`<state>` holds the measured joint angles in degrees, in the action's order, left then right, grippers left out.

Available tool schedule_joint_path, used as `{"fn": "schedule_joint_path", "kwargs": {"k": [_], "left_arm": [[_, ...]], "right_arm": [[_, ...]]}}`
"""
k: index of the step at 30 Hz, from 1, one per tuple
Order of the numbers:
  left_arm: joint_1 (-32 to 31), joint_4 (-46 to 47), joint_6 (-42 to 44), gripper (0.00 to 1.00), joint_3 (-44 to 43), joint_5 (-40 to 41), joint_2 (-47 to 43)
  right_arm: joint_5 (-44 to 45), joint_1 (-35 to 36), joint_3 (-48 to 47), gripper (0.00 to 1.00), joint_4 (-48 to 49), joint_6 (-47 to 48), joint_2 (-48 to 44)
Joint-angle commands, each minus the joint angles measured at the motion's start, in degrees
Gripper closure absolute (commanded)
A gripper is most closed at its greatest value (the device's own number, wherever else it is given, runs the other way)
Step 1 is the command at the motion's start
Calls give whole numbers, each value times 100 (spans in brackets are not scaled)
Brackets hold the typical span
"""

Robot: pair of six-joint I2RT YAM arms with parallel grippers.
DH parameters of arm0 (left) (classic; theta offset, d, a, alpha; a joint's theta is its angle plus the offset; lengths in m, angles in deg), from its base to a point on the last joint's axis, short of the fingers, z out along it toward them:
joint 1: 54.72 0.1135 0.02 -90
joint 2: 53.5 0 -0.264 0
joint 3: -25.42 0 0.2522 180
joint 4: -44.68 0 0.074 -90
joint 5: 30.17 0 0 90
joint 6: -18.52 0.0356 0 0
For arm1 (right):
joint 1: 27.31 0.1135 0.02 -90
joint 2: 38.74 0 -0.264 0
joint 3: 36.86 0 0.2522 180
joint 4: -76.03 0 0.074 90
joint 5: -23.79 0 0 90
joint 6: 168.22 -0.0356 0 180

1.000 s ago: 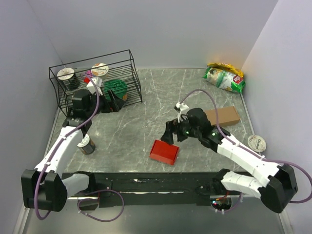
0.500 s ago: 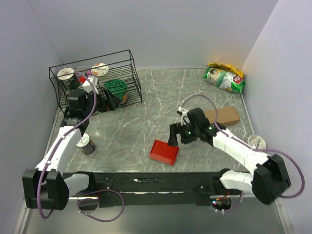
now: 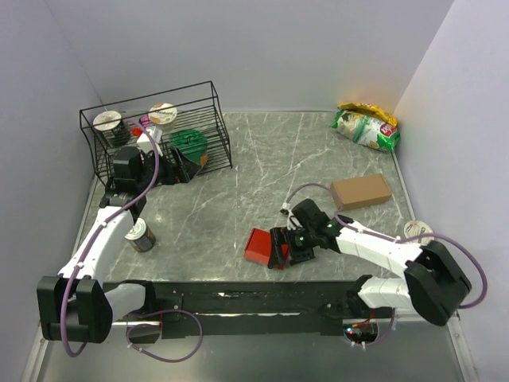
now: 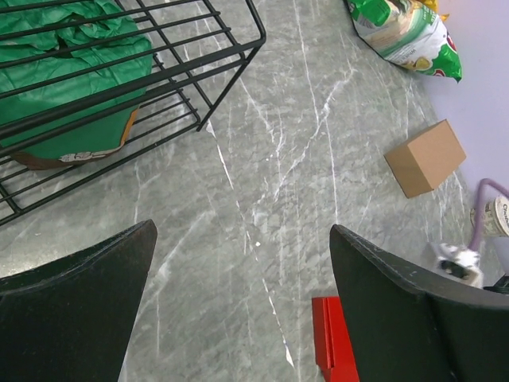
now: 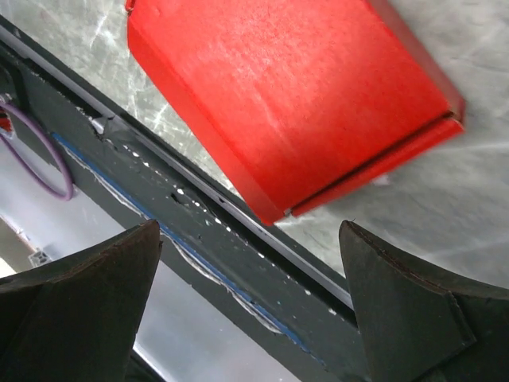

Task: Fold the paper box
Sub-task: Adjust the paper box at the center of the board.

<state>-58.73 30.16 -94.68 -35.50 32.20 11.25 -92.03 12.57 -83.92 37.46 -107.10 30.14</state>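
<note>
The red paper box (image 3: 258,246) lies flat on the table near the front edge, folded into a small rectangle. My right gripper (image 3: 280,247) is open and low at the box's right end. In the right wrist view the box (image 5: 278,103) fills the top of the frame just ahead of the open gripper (image 5: 250,270), with nothing between the fingers. My left gripper (image 3: 179,165) is open and empty by the wire rack, far from the box. In the left wrist view the box's red edge (image 4: 334,338) shows beside the right finger (image 4: 413,318).
A black wire rack (image 3: 221,127) at the back left holds cups and a green package (image 3: 189,143). A can (image 3: 141,236) stands by the left arm. A brown cardboard box (image 3: 360,191), a snack bag (image 3: 366,127) and a lidded cup (image 3: 417,232) are on the right.
My right gripper has come down and toward the front edge, from behind the red box to its right end. The left arm has stayed still by the rack.
</note>
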Motion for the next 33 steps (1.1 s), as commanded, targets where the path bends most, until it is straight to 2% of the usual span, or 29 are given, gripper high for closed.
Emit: {"fn": "schedule_joint_path", "kwargs": {"k": [1,12,15,18,21,22,24,26,28,33], "left_arm": [[-65,102,140,4,-4,-84,-208],[-82,93,211,4,-39,39,-279],[-82,93,228,4,-48,57,-288],[-82,93,246,4,-39,74,-288],[-82,-65,263,4,-57,109,-261],[-82,-74,272,4,-66,118,-261],[-82,-74,290,4,-83,83,-235],[-82,-74,299,4,-92,83,-217],[-82,-74,316,4,-92,74,-209],[-82,-56,334,4,-74,48,-226]], "right_arm": [[-177,187,-150,0,530,-118,484],[-362,495,-1301,0,1392,102,1768],[-415,556,-1697,0,1322,181,2146],[-301,670,-1786,0,971,409,1955],[-55,679,-1671,0,576,909,1235],[67,679,-1680,0,470,1363,946],[638,662,-1811,0,294,1849,811],[1103,627,-2135,0,206,2587,1012],[1141,539,-2425,0,127,3236,1545],[1072,389,-3261,0,328,3863,2410]]}}
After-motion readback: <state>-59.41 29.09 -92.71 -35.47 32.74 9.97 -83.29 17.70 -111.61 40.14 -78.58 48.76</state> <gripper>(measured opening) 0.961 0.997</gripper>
